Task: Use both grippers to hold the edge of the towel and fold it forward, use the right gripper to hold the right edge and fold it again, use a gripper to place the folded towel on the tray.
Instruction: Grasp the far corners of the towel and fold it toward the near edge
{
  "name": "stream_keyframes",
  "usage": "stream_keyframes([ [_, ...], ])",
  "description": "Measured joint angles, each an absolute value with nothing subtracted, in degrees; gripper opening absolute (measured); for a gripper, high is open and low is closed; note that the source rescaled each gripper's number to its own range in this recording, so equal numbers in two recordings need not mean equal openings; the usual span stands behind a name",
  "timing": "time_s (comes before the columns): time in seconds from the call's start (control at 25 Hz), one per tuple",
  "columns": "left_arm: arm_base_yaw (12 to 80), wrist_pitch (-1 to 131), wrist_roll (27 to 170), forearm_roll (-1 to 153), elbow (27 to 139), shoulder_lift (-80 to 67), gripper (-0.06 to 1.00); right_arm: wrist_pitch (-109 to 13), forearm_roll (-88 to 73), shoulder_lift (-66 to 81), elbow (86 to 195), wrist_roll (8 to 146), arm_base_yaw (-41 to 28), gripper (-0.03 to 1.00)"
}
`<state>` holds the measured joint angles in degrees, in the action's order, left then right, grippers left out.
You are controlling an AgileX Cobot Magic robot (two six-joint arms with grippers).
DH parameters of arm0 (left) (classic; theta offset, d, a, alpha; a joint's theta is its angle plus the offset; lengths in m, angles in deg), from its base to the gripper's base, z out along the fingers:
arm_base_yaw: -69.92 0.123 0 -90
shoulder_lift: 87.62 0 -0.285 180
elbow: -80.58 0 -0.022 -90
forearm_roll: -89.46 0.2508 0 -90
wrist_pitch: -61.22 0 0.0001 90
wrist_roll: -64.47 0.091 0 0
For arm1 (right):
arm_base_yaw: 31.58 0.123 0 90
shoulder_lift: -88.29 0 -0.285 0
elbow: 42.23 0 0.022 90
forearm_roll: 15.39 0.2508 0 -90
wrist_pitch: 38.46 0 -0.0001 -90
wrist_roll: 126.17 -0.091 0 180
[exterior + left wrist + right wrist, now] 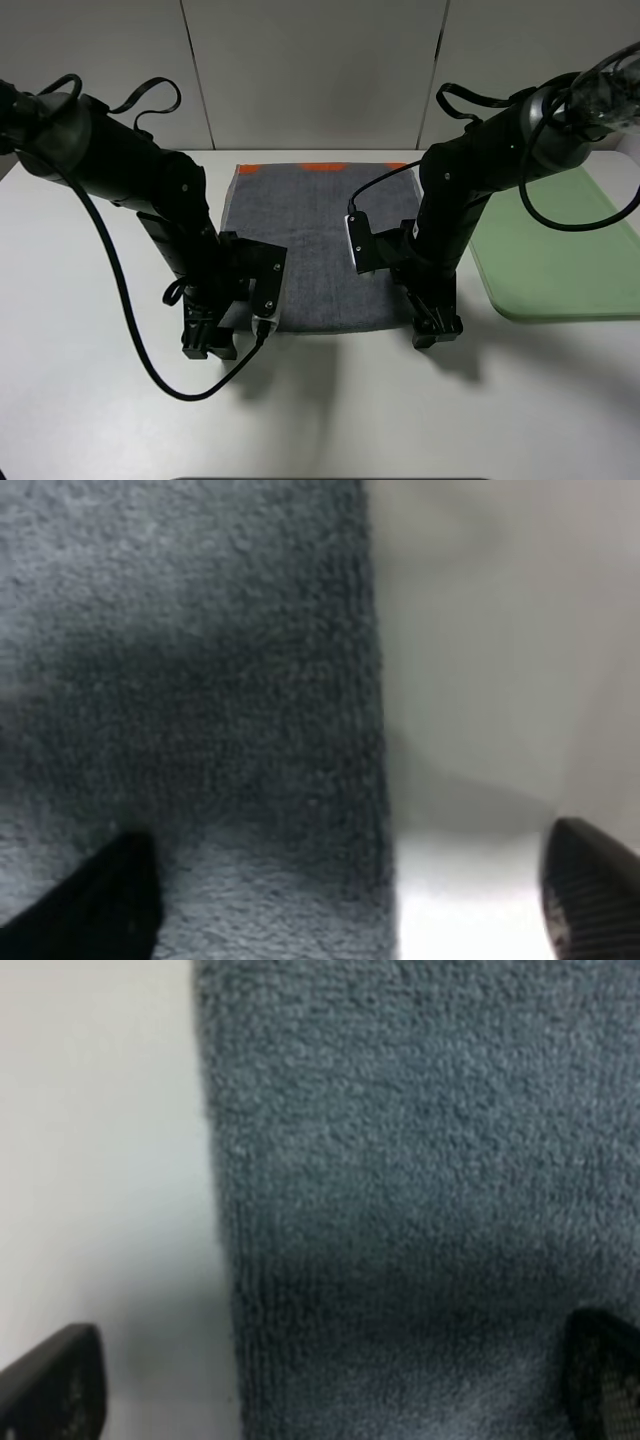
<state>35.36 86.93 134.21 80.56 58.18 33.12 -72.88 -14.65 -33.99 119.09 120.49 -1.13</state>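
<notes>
Got a dark grey terry-cloth rectangular towel (320, 250) spread flat on the white bench (100, 400), orange striped band (325, 166) along the far edge. Also got a flat light-green rectangular plastic tray (560, 270) parked on the bench off to the towel's right, near it but apart. Looking at the left black claw hand (212, 345) down low at the towel's near left corner, and the right black claw hand (438, 335) down low at the near right corner. Checked the left wrist view: released, with one black fingertip (100, 905) over the terry cloth and the other (595, 890) out over bare bench, straddling the towel's near edge. Same deal in the right wrist view: spread wide, grasping nothing, one fingertip (605, 1370) above the cloth and one (55, 1385) above the bench. Can't tell whether any of those tips actually touch the surface, too blurry up close. Looks completely unfolded and flat all over, well short of the tray.
</notes>
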Motion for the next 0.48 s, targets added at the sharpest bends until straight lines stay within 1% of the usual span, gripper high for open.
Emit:
stream_keyframes([
  [0.08,35.36,86.63,134.16,80.56,58.18,33.12,0.68,-72.88,-14.34,-33.99,119.09,120.49,-1.13,1.0],
  [0.28,35.36,86.44,134.16,80.56,58.18,33.17,0.47,-72.82,-13.74,-33.99,119.09,120.64,-1.13,0.99],
  [0.4,35.36,86.39,134.16,80.56,58.18,33.17,0.37,-72.32,-13.23,-33.99,119.09,120.82,-1.13,0.89],
  [0.48,35.36,86.39,134.16,80.56,58.18,33.17,0.29,-71.94,-12.97,-33.99,119.09,120.81,-1.13,0.79],
])
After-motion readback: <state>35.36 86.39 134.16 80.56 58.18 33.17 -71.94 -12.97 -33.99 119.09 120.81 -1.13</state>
